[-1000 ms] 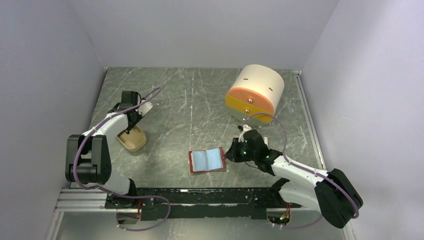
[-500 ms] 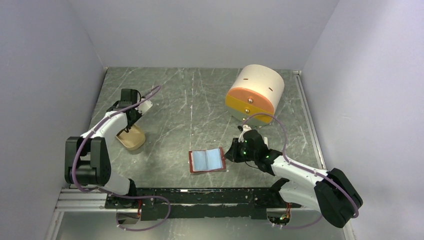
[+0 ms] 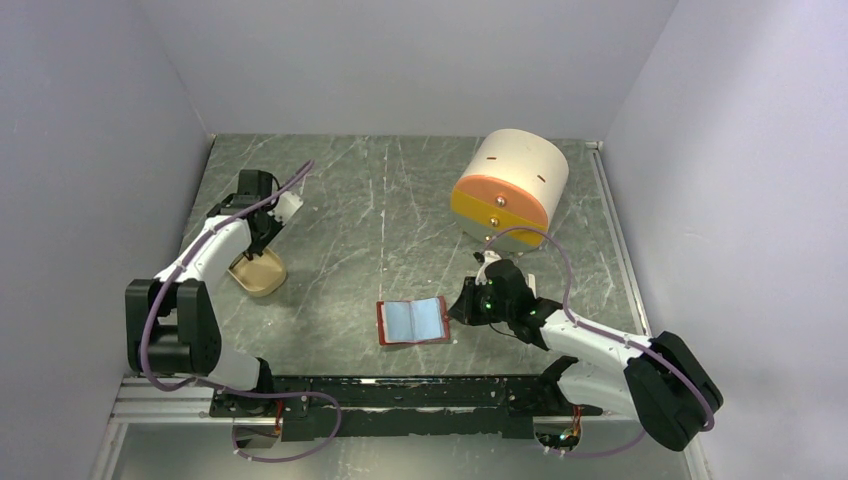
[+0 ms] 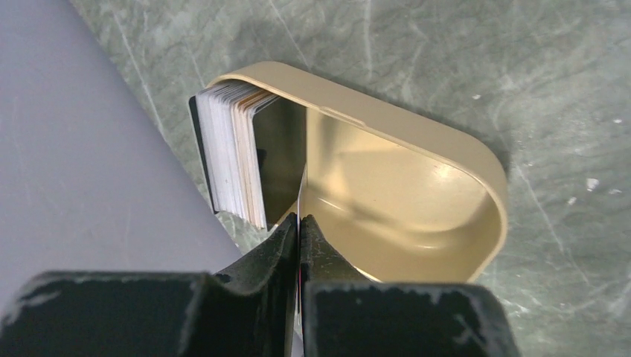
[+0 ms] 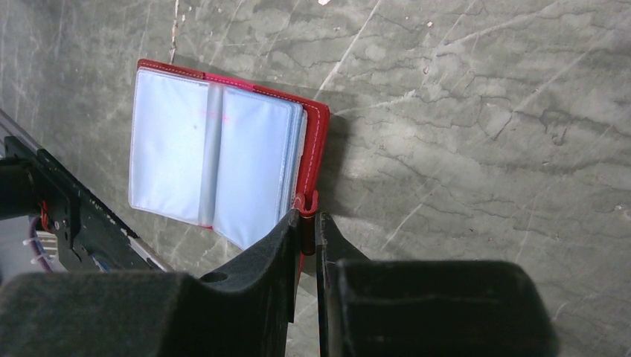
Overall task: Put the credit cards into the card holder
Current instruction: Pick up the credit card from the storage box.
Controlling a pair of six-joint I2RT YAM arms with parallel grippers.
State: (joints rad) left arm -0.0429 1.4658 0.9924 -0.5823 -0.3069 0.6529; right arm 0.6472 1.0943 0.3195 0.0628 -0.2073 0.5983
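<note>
A: Starting with the largest thing, what is seen on the marble table?

B: A big cream-and-orange cylinder is laid on its side toward the far right.

A: And next in size?

B: A beige oval tray is found near the left edge of the table, close to the wall. The credit cards are stood on edge in a stack against one end of it.

A: Where is the card holder placed?

B: The card holder is spread open and flat near the front middle of the table, with its pale blue pockets turned up. It is kept well apart from the tray.

A: How is the left gripper set?

B: The left gripper is lowered over the tray with its jaws pressed together on a single card. That card is held upright and edge-on, just beside the stack but apart from it. Whether its lower edge is touched by the tray cannot be told.

A: And the right one?

B: The right gripper is brought down at the card holder's edge on the right arm's side. Its jaws are drawn narrow, and the red snap tab is pinched between them, so that the slim gap is filled by the tab.
</note>
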